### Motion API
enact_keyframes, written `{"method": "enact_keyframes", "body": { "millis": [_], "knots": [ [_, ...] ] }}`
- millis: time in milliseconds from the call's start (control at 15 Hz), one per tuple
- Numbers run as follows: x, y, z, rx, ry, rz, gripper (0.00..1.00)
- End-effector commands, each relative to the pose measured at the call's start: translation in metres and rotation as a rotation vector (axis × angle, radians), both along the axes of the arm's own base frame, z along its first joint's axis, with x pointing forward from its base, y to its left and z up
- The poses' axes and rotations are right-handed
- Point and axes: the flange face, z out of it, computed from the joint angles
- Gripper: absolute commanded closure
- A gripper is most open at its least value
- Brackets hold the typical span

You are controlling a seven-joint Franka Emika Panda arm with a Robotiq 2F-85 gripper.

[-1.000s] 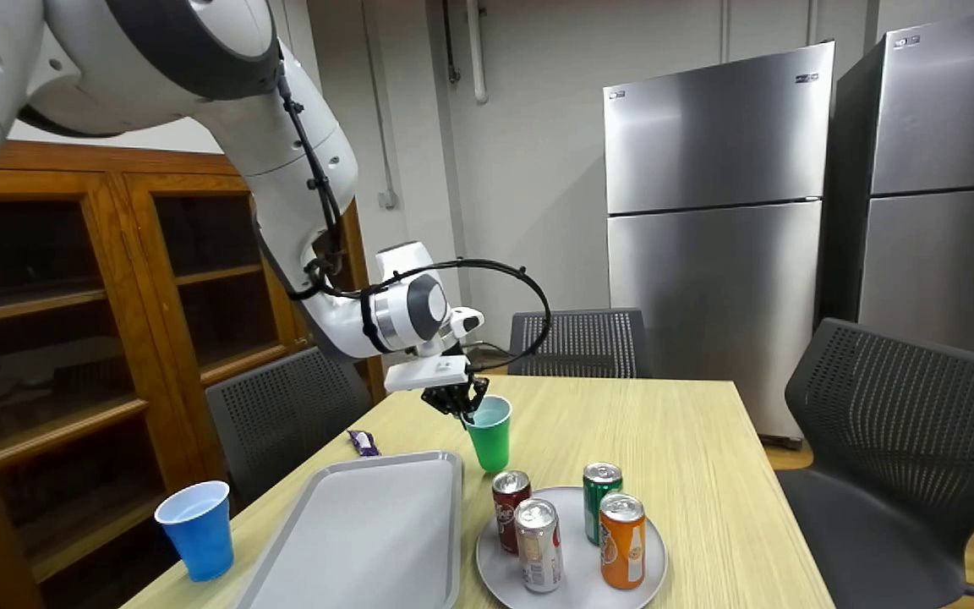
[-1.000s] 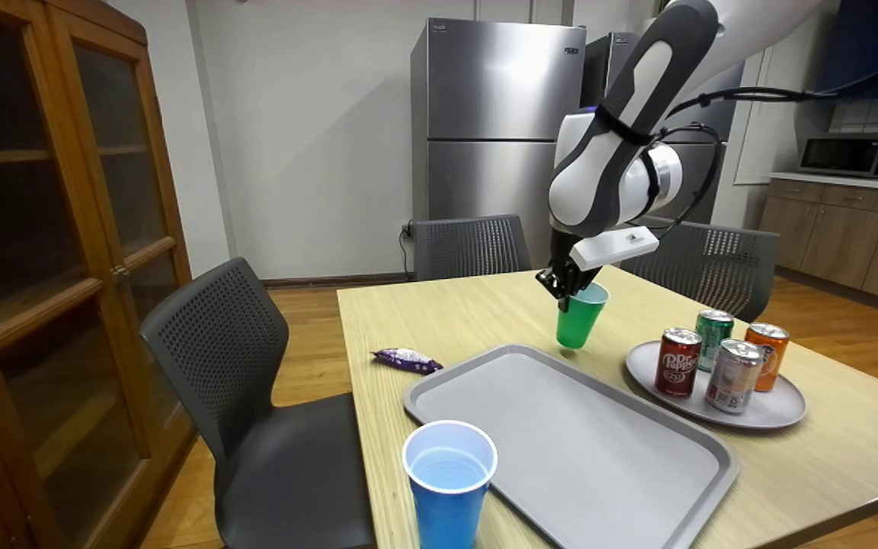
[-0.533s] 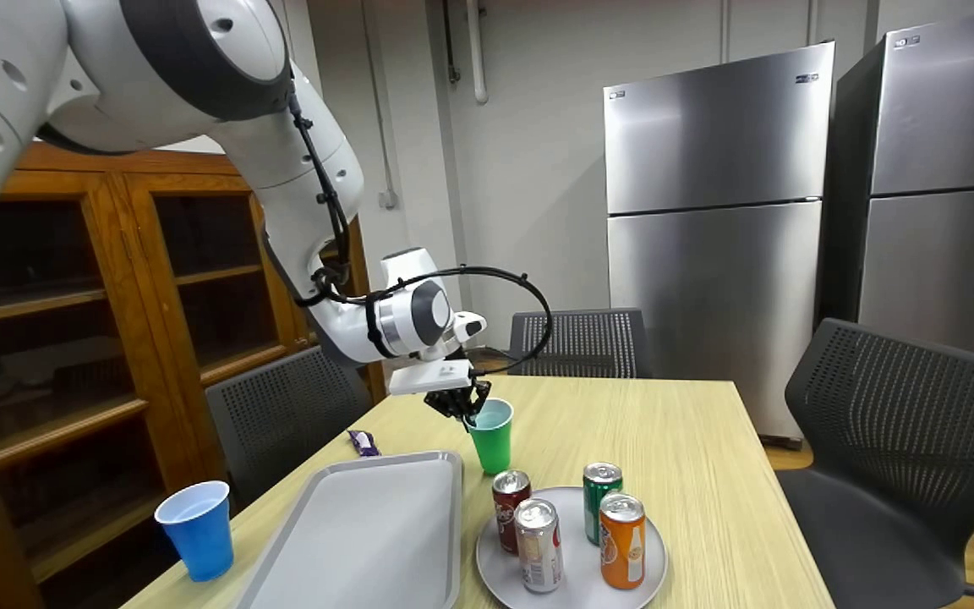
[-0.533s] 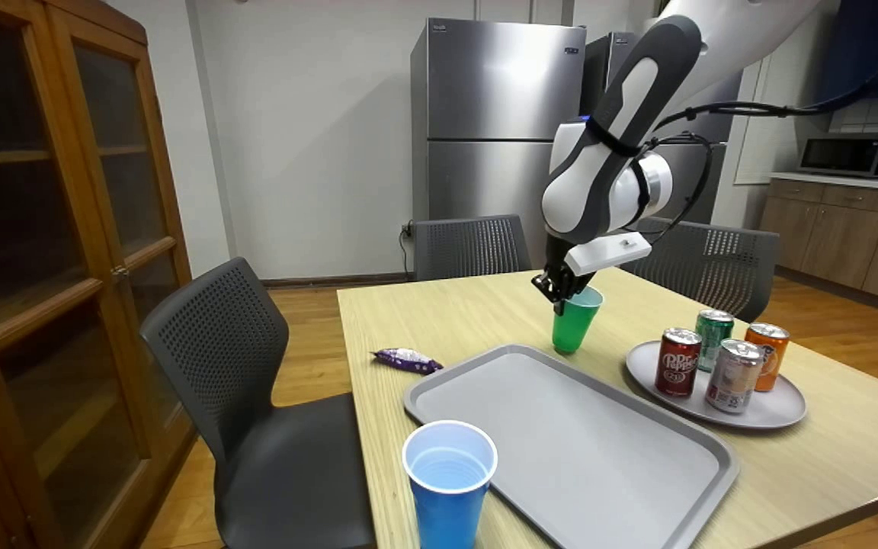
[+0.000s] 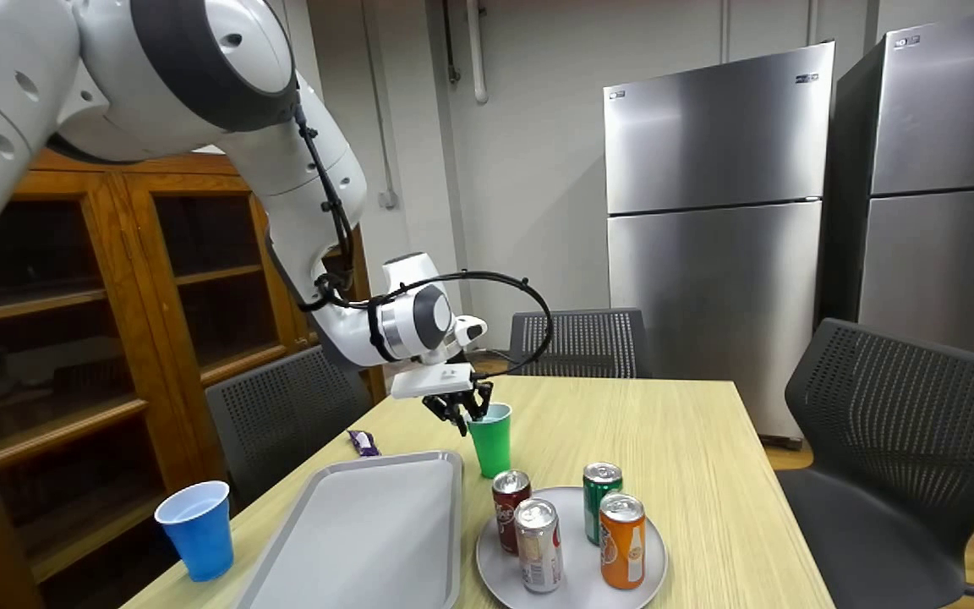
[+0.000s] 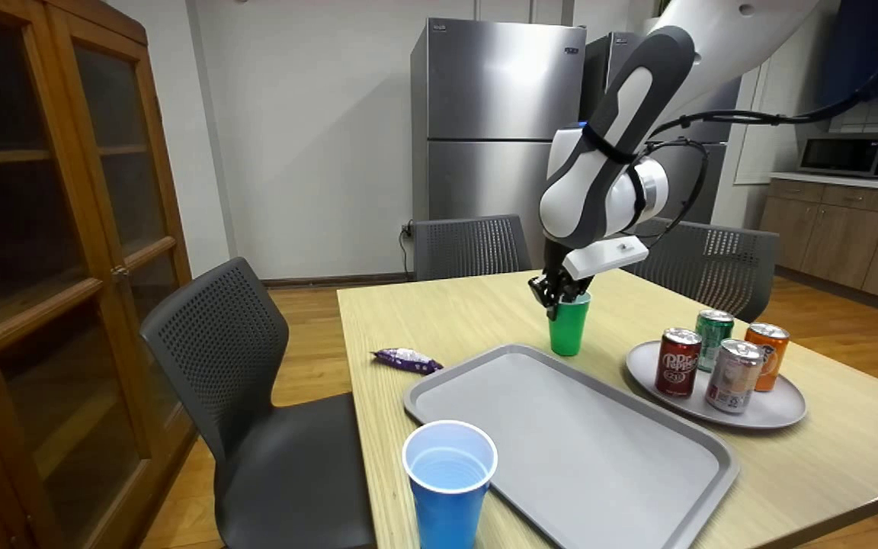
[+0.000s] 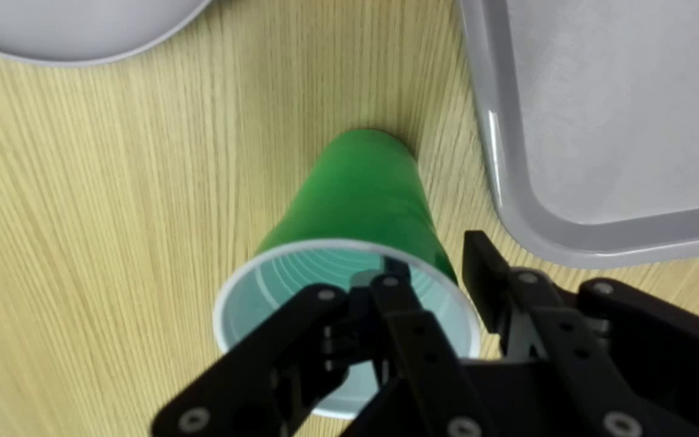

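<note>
A green cup with a pale inside stands on the wooden table, upright, in both exterior views [image 5: 493, 448] [image 6: 567, 329]. It also shows in the wrist view [image 7: 364, 182], close to the corner of the grey tray [image 7: 616, 109]. My gripper [image 7: 437, 264] is open at the cup's rim. One finger [image 7: 407, 340] is inside the cup and the other finger [image 7: 489, 285] is outside it, apart from the wall. The gripper also shows above the cup in both exterior views [image 5: 472, 421] [image 6: 553, 303].
A round grey plate [image 5: 571, 588] with several soda cans [image 5: 623, 545] stands beside the tray. A blue cup [image 6: 450, 507] stands at the tray's near side. A purple wrapped snack [image 6: 407, 360] lies by the tray's edge. Dark chairs [image 5: 901, 423] surround the table.
The cup was tilted with the gripper closed on its rim. Gripper and cup have moved down slightly, the cup has come upright on the table, and the fingers have opened.
</note>
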Motion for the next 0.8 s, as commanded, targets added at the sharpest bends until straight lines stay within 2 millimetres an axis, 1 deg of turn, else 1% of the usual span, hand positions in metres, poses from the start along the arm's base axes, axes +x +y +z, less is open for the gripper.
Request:
{"method": "enact_keyframes", "body": {
  "millis": [0,267,333,533,733],
  "knots": [
    [0.005,0.003,0.014,0.010,-0.006,0.021,0.36],
    [0.003,0.008,0.036,0.031,-0.040,0.025,0.05],
    [0.002,0.009,0.042,0.038,-0.050,0.025,0.01],
    [-0.003,0.010,0.062,0.057,-0.077,0.027,0.00],
    [-0.014,0.005,0.081,0.067,-0.105,0.034,0.00]
  ]
}}
